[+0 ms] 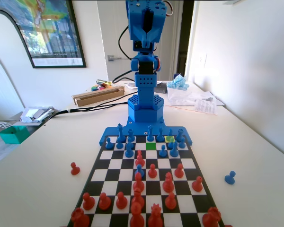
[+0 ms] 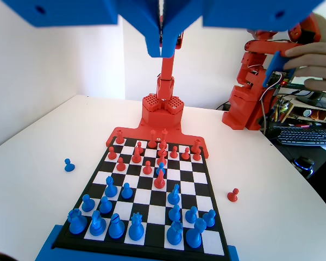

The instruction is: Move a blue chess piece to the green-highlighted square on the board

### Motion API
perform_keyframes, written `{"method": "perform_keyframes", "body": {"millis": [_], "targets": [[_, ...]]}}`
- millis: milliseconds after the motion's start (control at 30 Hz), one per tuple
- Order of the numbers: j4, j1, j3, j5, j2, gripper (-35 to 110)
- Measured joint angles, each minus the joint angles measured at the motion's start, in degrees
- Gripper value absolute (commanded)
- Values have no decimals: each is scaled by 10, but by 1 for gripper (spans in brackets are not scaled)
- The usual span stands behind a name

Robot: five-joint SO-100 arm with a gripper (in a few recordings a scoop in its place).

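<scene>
The board [image 1: 114,164] lies in front of the blue arm's base. Its green-highlighted square [image 1: 151,146] is in the second row from the arm, and nothing stands on it. Several blue chess pieces [image 1: 128,150] crowd the rows around it, and a yellow-tinted square [image 1: 169,139] sits one row behind to the right. One blue pawn [image 1: 230,178] [image 2: 69,165] stands off the board on the table. Another blue piece [image 1: 140,170] [image 2: 160,168] stands among the red ones. My gripper [image 2: 162,48] [image 1: 146,33] hangs high above the board, jaws together, holding nothing.
Red pieces [image 1: 152,171] fill the near half of the board in the fixed view. A red pawn [image 1: 75,168] [image 2: 233,194] stands off the board. A teal box [image 1: 13,134], a cardboard box [image 1: 98,95] and papers [image 1: 199,101] lie at the table's far edges.
</scene>
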Motion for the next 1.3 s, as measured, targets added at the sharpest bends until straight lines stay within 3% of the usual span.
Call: {"method": "perform_keyframes", "body": {"millis": [533,1033,1300], "targets": [[25,-21,-67,35,-86,1],[55,-150,-185,272,-432,1],[-24,-202,-130,353,-555,1]]}}
